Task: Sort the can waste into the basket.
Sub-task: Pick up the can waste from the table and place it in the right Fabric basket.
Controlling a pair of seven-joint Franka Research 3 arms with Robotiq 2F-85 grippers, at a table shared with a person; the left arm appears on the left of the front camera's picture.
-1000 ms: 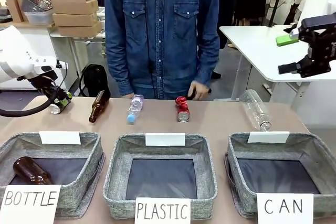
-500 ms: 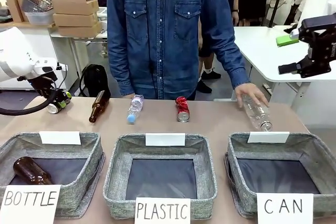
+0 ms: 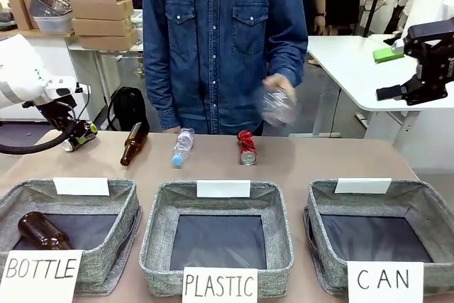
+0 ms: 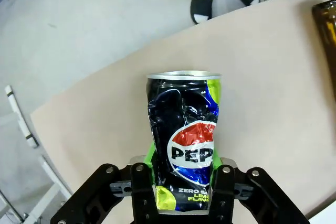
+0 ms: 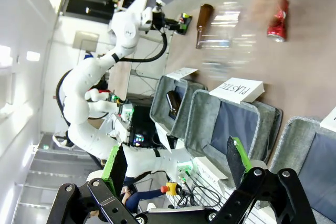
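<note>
Neither can is sorted yet: the CAN basket (image 3: 320, 207) is empty, the left gripper (image 4: 182, 157) has its jaws clenched on the dark can (image 4: 181, 106) near the surface's (image 3: 298, 168) far left edge, the red can (image 3: 246, 148) lies mid-surface, and the right gripper (image 5: 176, 156) hangs aloft, jaws released.

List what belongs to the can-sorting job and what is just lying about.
Belongs to the job:
red can on the table
dark can, gripped by the left tool
basket signed CAN

Lying about:
brown bottle on the table
second brown bottle inside the BOTTLE basket
small clear bottle
large clear bottle in the person's hand
PLASTIC basket
</note>
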